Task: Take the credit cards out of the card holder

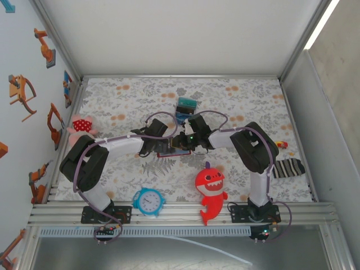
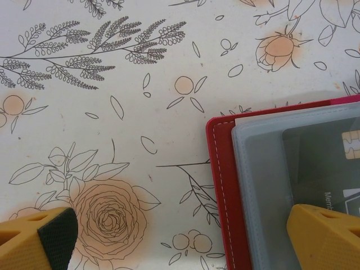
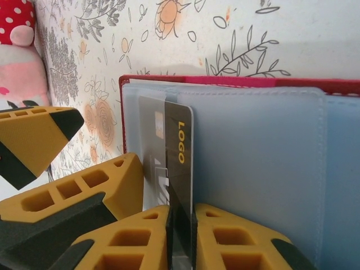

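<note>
A floral cloth covers the table [image 1: 247,101], which sits inside white walls and an aluminium frame. Nearest my bases sit a blue toy clock [image 1: 149,201] and a red shark toy [image 1: 210,191], both well apart from the work.

At mid-table both my wrists meet over the open card holder [image 3: 253,146], with its dark red rim and pale blue-grey sleeves. My right gripper [image 3: 181,225] is clamped on the near end of a dark card [image 3: 179,146]. The card lies straight ahead of those fingertips, its long axis running away from me toward the holder's rim, and its left part sits under the frosted sleeve. I judge the pull must come straight back along that axis.

My left gripper [image 2: 185,230] stands wide apart, gripping nothing, with one finger [image 2: 323,236] over the holder's corner. It is well placed to pin the holder down.

The gripped card reads "LOGO" in yellow. Through the sleeve I see a chip and a word starting "Mem", cut off.

Just beyond lies a teal card [image 1: 185,104], which looks to be out of the holder.
</note>
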